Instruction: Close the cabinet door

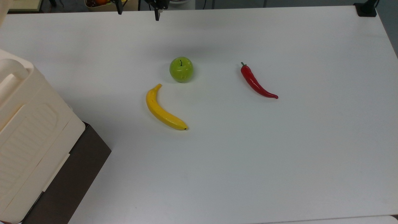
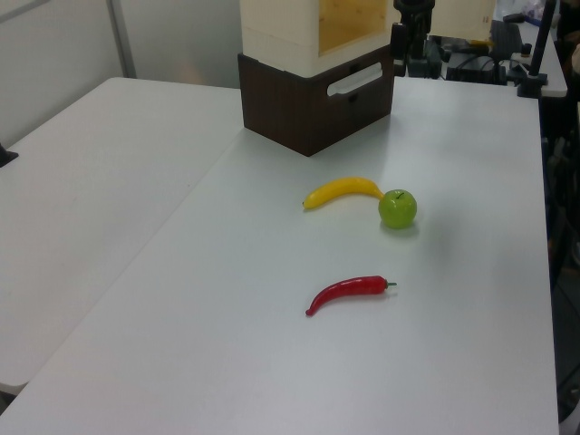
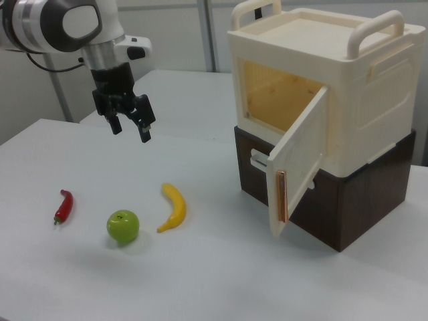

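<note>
While the cabinet door hangs wide open, nothing of the closing job is done yet. Seen from the right view, the door swings out from the front of the cream cabinet, its free edge with the thin brown strip pointing toward the camera, and the yellow-lit inside of the cabinet is plainly exposed behind it. The cabinet sits on a dark brown base at the 3 o'clock side of the table in the right view.

And the end effector? It hovers in the air well apart from the door, over at about 10 o'clock in the right view, fingers spread and released, grasping nothing. In the top view it sits at 12 o'clock, right at the table's far edge, with the cabinet down at 8 o'clock.

Between arm and door lie three bystanders on the table: a banana, a green apple just beside it, and a red chili pepper further out toward 9 o'clock in the right view.

So the whole job is left, by my reading: the arm has to cross over the fruit, get behind the outer face of the door, and push it round until it sits flush with the cabinet front. No contact made, no swing begun.
</note>
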Robot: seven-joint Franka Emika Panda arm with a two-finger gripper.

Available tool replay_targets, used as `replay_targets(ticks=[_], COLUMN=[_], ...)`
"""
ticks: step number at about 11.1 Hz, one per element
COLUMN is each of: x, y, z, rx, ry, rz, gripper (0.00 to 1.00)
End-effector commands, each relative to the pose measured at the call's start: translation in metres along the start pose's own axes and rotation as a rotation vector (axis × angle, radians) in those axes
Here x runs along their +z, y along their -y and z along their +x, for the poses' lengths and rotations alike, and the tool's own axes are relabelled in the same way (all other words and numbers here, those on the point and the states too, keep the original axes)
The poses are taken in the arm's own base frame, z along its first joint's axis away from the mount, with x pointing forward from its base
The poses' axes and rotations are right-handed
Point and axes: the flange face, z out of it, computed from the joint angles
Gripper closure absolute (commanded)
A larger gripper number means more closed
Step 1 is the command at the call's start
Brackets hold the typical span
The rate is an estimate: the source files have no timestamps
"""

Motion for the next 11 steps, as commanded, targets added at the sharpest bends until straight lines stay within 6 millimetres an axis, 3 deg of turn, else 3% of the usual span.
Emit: replay_targets(ticks=[1, 6, 7, 9, 10, 11], x=[0.0059, 0.0060, 0.0060, 0.0061, 0.0055, 0.0055], y=[0.0009, -0.0009, -0.0012, -0.0020, -0.0044, -0.0058], z=[-0.0015, -0.0013, -0.0013, -0.0012, -0.0009, -0.0008], rx=[-0.031, -0.030, -0.036, -0.062, -0.058, -0.056], ry=[0.015, 0.015, 0.015, 0.016, 0.014, 0.015], rz=[-0.030, -0.030, -0.033, -0.031, -0.030, -0.027], gripper=[0.00, 0.00, 0.18, 0.74, 0.93, 1.00])
